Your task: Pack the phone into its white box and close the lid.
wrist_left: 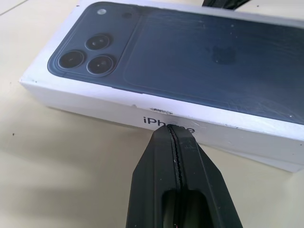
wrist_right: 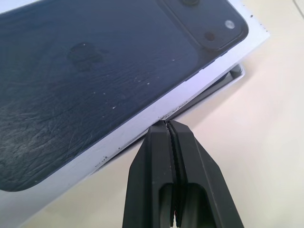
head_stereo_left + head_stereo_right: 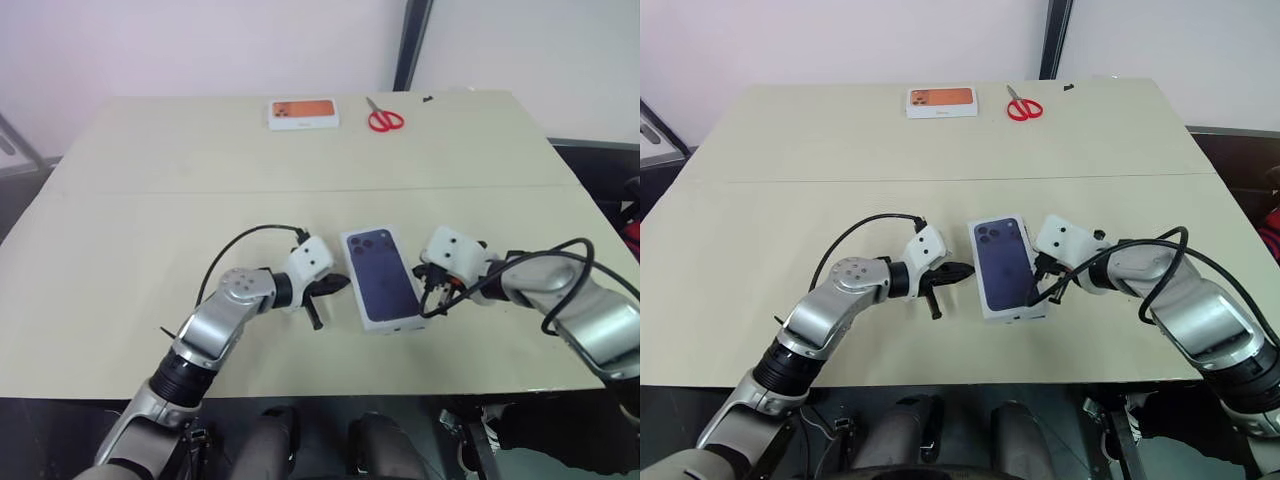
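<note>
The lid, printed with a dark phone picture, sits over the white box on the near middle of the table, not fully seated, since the box's edge shows under one side. The left gripper, fingers pressed together, points at the lid's left side, its tip right at that wall. The right gripper, also closed and holding nothing, meets the right side; a second box and scissors lie far back.

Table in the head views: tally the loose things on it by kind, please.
Phone boxes: 2, the lid with the dark blue phone picture sitting over the white box, and the white box with orange print
Scissors: 1
Small black thing: 1
Total: 4
</note>
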